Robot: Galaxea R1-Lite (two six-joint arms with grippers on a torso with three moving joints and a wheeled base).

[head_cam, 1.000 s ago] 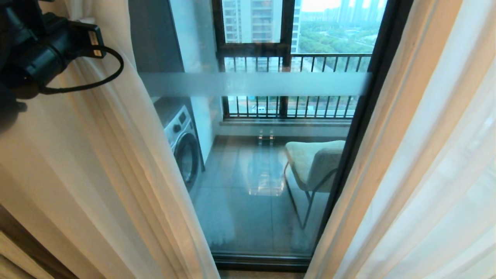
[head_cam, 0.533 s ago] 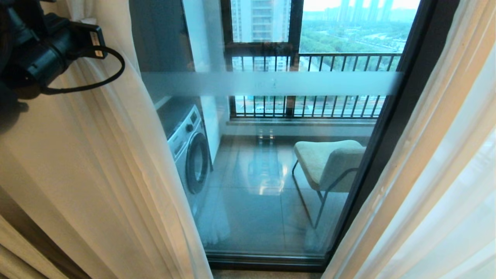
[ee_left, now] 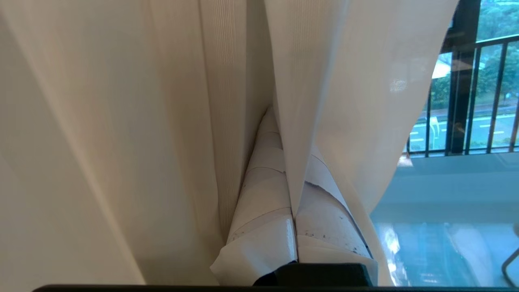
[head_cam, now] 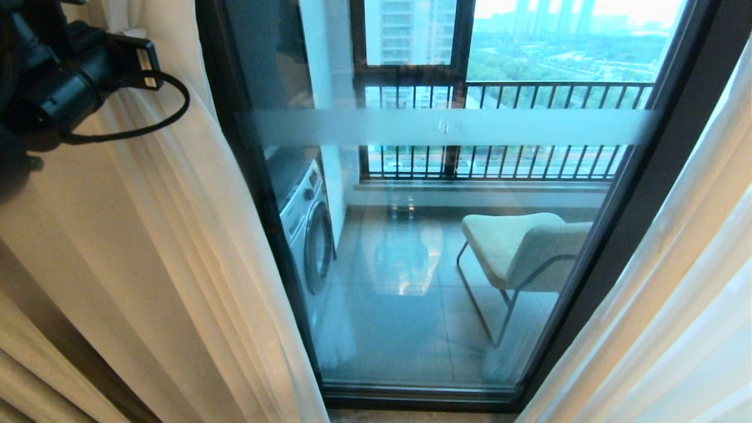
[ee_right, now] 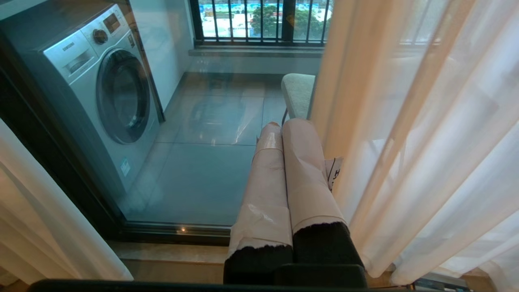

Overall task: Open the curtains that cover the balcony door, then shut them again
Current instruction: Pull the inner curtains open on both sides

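The curtains are parted. The left curtain [head_cam: 147, 264] hangs in cream folds and the sheer right curtain [head_cam: 675, 294] hangs at the picture's right edge. Between them shows the balcony door [head_cam: 411, 329], glass in a dark frame with a frosted band [head_cam: 446, 126]. My left arm [head_cam: 59, 76] is raised at the top left, against the left curtain. My left gripper [ee_left: 284, 129] is shut on a fold of that curtain [ee_left: 292, 81], which runs between its taped fingers. My right gripper [ee_right: 279, 125] is shut and empty, low beside the right curtain [ee_right: 405, 142].
Behind the glass stand a washing machine [head_cam: 305, 229] on the left and a pale chair [head_cam: 523, 247] on the right, with a black railing [head_cam: 499, 158] beyond. The door's bottom track [head_cam: 411, 396] meets the floor sill [ee_right: 174, 259].
The whole view has shifted, with the door, the chair and the right curtain sliding rightward in the picture. My left arm keeps its place, and the door's left frame post now shows beside the left curtain.
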